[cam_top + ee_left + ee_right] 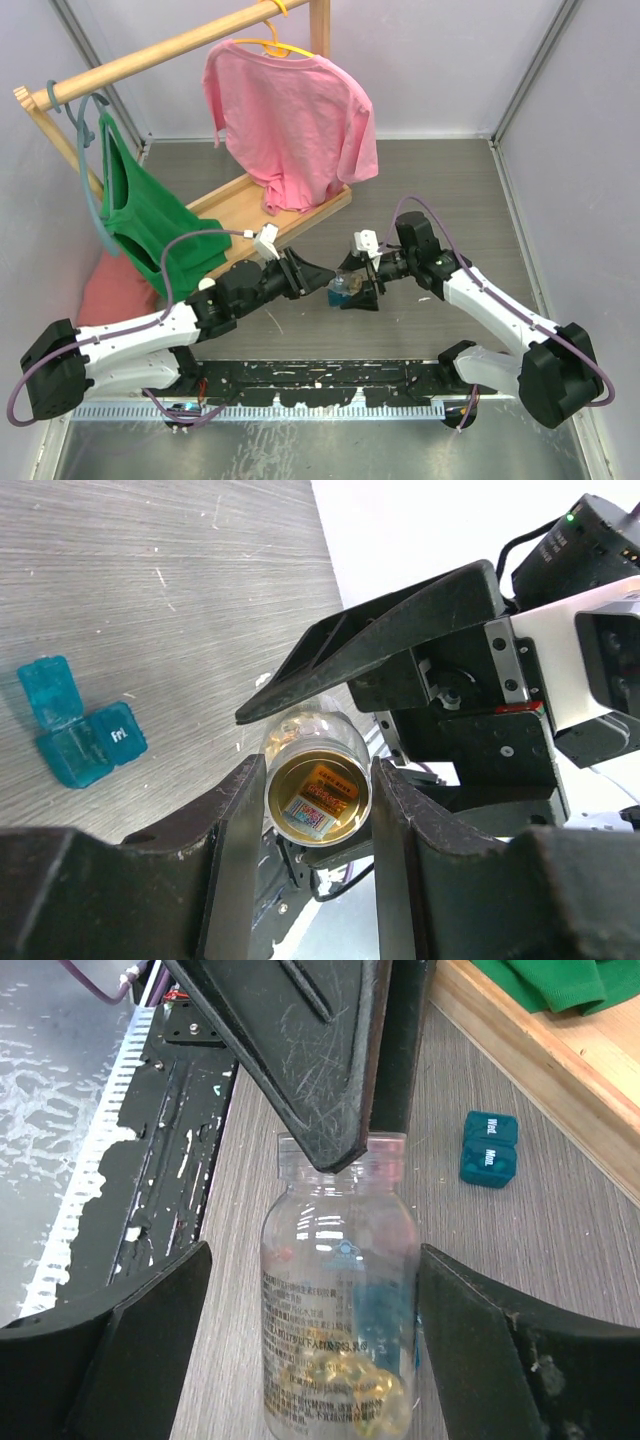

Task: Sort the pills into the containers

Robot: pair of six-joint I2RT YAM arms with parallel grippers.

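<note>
Pale walls [570, 100] stand well apart from the bottle [340, 1290].

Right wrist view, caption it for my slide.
Clear pill bottle held at its neck by the left pincer, flanked by the open right pincer.

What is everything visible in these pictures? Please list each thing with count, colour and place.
bottle: one, clear, yellow pills inside, between the grippers
containers: two, teal, on the table; one has a lid open, the other is shut
rack: one, wooden, far left
pink shirt: one, hanging on the rack
green shirt: one, hanging at the rack's left end
cloth: one, red, below the green shirt
left gripper: one, black, shut on the bottle neck
right gripper: one, black, fingers beside the bottle; grip unclear
</note>
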